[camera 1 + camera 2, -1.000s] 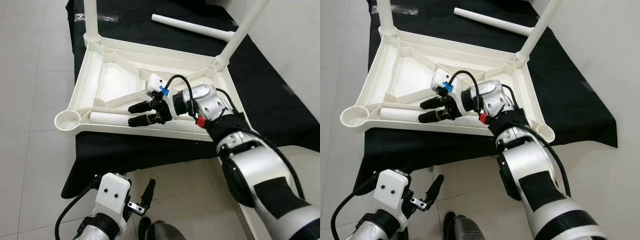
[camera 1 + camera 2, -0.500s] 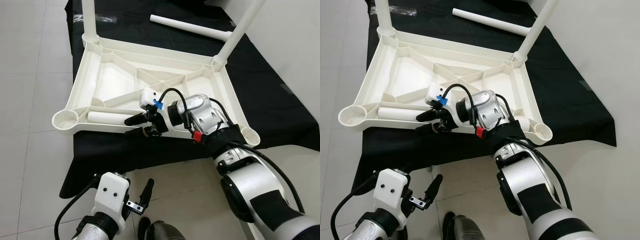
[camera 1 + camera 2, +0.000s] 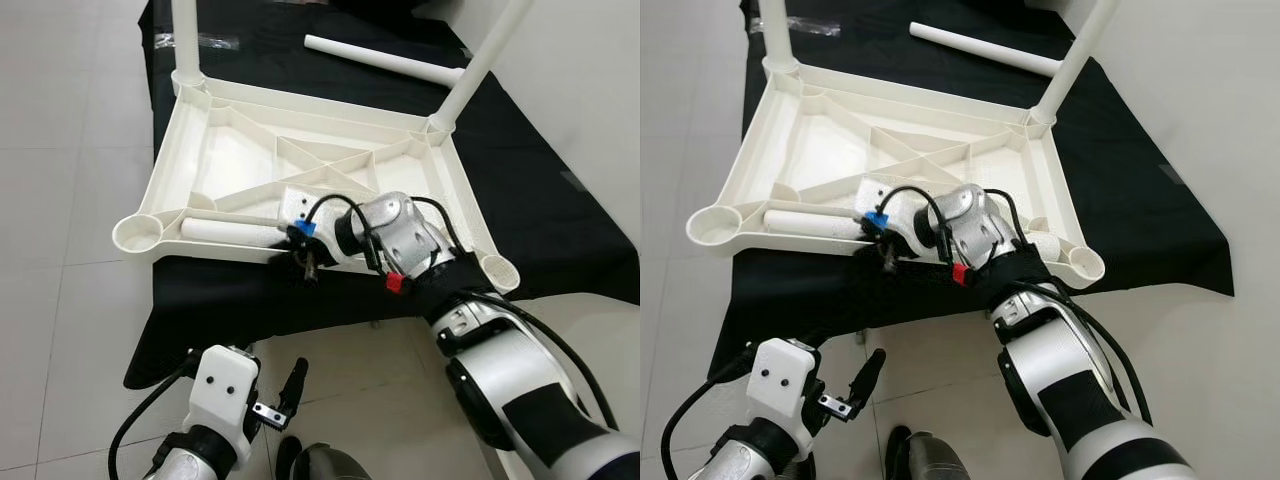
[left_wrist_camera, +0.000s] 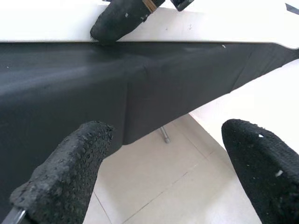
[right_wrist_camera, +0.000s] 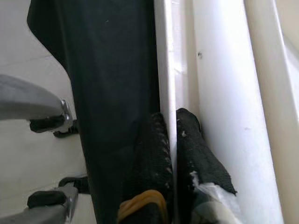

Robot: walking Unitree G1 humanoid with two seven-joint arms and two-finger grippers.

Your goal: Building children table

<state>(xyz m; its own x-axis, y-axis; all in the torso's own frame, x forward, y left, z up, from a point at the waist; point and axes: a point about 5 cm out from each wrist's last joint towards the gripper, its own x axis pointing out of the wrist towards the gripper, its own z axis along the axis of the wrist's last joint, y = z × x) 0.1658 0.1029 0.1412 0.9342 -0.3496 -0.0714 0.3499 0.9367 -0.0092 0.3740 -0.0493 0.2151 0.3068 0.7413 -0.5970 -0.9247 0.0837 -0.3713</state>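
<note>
The white moulded-plastic children's tabletop (image 3: 290, 160) lies upside down on a bench draped in black cloth (image 3: 540, 210), ribbed underside up. The assembly looks about half done. Two white tubular plastic legs already stand upright in the far corner sockets: the far-left leg (image 3: 184, 40) at about 11 o'clock of the top and the far-right leg (image 3: 490, 55) at about 1 o'clock. The two near sockets are open: the near-left socket (image 3: 136, 232) at 8 o'clock and the near-right socket (image 3: 497, 268) at 4 o'clock.

Two legs remain to fit. One loose white leg (image 3: 225, 230) lies inside the tabletop along its near wall, just beside the near-left socket. The other spare white leg (image 3: 385, 58) lies on the cloth beyond the top, at 12 o'clock.

The right hand (image 3: 303, 262) sits at the near rim (image 3: 350, 265), at about 6 o'clock. In the right wrist view its fingers (image 5: 159, 140) are clenched on that thin wall, one finger on each side, so it is gripping the tabletop's edge rather than a leg. The left hand (image 4: 163, 163) is held just off the near bench edge, over the tiled floor (image 3: 70, 330), fingers spread and holding nothing.

What is left, as I judge it, is seating both loose legs in the near sockets and then turning the table upright.
</note>
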